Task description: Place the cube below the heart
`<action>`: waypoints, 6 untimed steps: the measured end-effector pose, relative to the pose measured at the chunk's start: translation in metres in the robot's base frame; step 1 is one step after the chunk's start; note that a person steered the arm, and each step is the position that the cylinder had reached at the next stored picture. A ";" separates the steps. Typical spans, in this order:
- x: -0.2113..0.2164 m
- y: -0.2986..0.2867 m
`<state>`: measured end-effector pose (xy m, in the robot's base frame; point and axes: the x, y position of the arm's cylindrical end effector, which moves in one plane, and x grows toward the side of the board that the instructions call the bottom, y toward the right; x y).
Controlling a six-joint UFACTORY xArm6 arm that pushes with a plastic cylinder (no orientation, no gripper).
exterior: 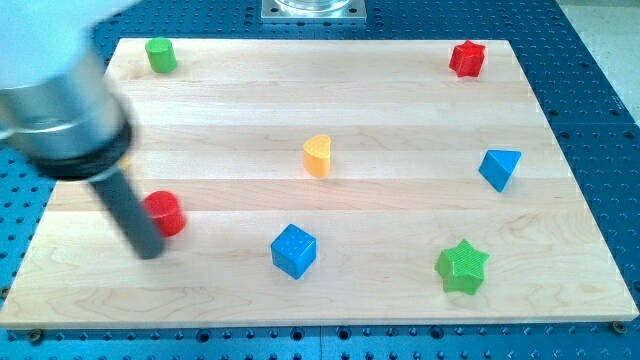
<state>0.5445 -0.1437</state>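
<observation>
A blue cube (293,250) sits on the wooden board (320,90) near the view's bottom centre. A yellow heart (317,156) stands at the board's middle, above the cube and slightly to its right. My tip (150,250) is at the view's lower left, well left of the cube. It touches or nearly touches a red cylinder (165,212) just up and right of it.
A green cylinder (160,54) is at the top left, a red star (467,58) at the top right, a blue triangular block (500,168) at the right, and a green star (462,266) at the bottom right. The arm's grey body (60,110) blocks the left side.
</observation>
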 end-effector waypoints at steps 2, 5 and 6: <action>-0.017 -0.046; 0.012 0.003; 0.066 -0.005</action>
<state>0.6105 -0.1486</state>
